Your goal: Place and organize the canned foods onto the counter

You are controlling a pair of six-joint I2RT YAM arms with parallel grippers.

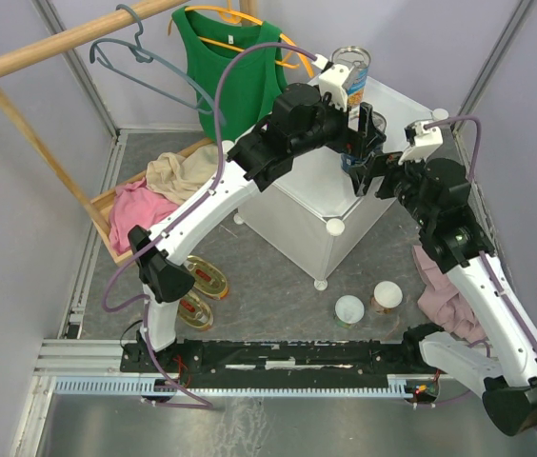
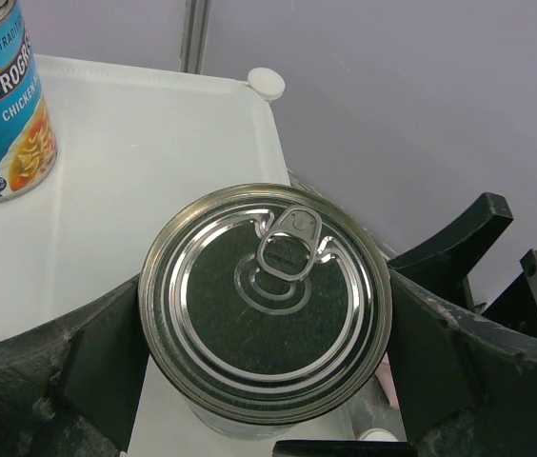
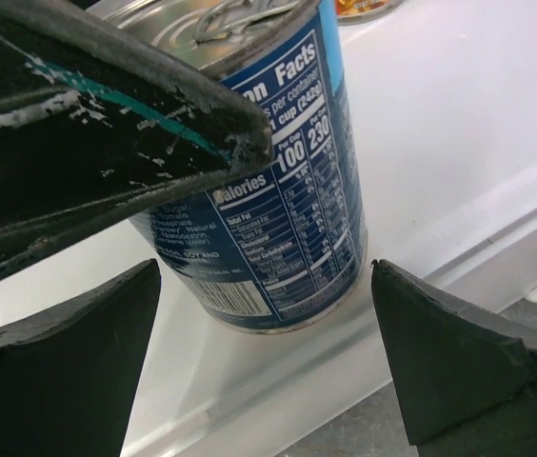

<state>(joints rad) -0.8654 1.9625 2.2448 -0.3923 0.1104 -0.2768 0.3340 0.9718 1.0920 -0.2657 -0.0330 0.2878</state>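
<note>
Seen from above, a white cube table (image 1: 402, 109) stands mid-floor, and 2 robot arms are stretched over its right side.

Of 6 cans, 2 are on the table. A tall can (image 1: 349, 62) with a blue label is stood at the far corner. A 2nd tall can (image 2: 278, 286) is set upright just beside the right edge, with a corner knob (image 2: 267, 83) farther along that edge. The left claw (image 2: 267, 338) is closed around this can, with a finger pressed to each side. The right claw (image 3: 264, 276) is spread wide and empty, level with the same can's label, just outside the right edge.

4 cans are left on the floor (image 1: 268, 286). 2 small cans (image 1: 349, 308) with white lids are stood just off the table's near corner. 2 oval tins (image 1: 208, 276) are laid beside the left arm's base. The task is judged about 1 third done, once the grip is released.

Most of the top is bare toward the left and near corners, so room for 4 more is judged ample. The 2nd can is close to the right edge's raised lip, and an outward nudge could tip it off. Both claws are crowded at that edge, so little clearance is left between them. A tray of clothes (image 1: 107, 214) is set on the floor right beside the table's left corner, and a pink cloth (image 1: 440, 295) is heaped by the right arm.
</note>
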